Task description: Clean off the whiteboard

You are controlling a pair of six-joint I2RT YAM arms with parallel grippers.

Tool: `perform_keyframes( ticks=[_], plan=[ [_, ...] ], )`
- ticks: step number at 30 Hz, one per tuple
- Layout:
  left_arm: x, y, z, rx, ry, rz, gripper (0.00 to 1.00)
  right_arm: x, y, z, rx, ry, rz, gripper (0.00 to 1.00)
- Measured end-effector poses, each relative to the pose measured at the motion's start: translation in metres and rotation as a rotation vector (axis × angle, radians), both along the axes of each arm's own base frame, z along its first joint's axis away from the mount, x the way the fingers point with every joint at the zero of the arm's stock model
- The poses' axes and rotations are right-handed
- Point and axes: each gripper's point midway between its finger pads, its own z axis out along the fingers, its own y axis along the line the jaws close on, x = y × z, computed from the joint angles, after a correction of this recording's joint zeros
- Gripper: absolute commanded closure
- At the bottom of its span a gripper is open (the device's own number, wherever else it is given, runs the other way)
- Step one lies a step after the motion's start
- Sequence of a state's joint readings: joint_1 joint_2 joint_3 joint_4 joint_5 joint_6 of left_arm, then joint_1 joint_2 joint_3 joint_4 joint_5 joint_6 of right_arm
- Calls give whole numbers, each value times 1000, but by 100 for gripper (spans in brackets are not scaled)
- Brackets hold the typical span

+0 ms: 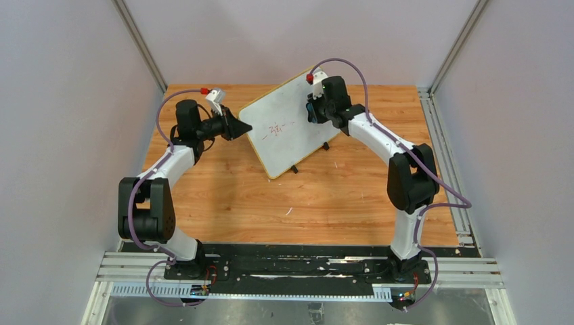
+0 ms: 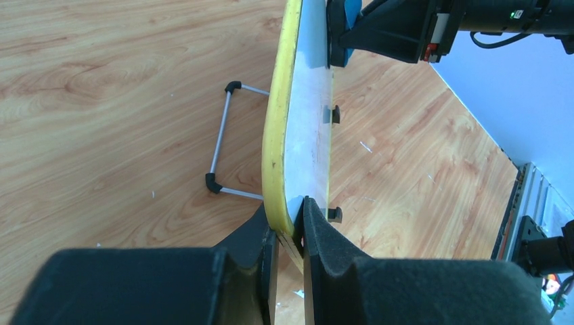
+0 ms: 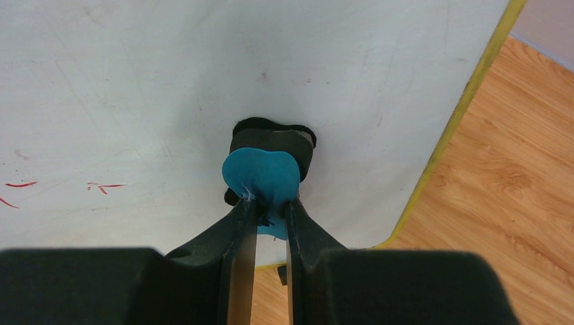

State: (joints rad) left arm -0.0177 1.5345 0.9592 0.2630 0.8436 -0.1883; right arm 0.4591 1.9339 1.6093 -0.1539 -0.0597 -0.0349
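On the left, our left gripper (image 2: 290, 213) is clenched on the yellow rim of the whiteboard (image 1: 298, 139) at its left corner. The board stands tilted on a wire stand (image 2: 220, 139), turned diagonally, at the far middle of the table (image 1: 338, 200). Bare wood lies open in front of it and along both sides. Grey walls (image 1: 61, 122) close the table on the left, back and right. Faint red marks (image 1: 276, 128) sit mid-board. On the right, our right gripper (image 3: 269, 203) grips a blue eraser (image 3: 260, 172), which is pressed against the white face near the board's right edge, to the right of the marks.
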Motion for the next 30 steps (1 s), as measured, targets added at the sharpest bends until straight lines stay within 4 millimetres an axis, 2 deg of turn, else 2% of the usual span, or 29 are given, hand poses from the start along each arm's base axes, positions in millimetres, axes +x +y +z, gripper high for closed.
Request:
perform_keyframes(
  ticks=[7,20,30],
  plan=[
    [0,0,-1,0,7,1,100,-13,21,-6,-17,2,24,99],
    [0,2,-2,2,13,8,100,-66,97,0,-42,-29,153,99],
    [0,2,-2,2,14,8,100,-89,126,2,-2,-33,208,99]
  ],
)
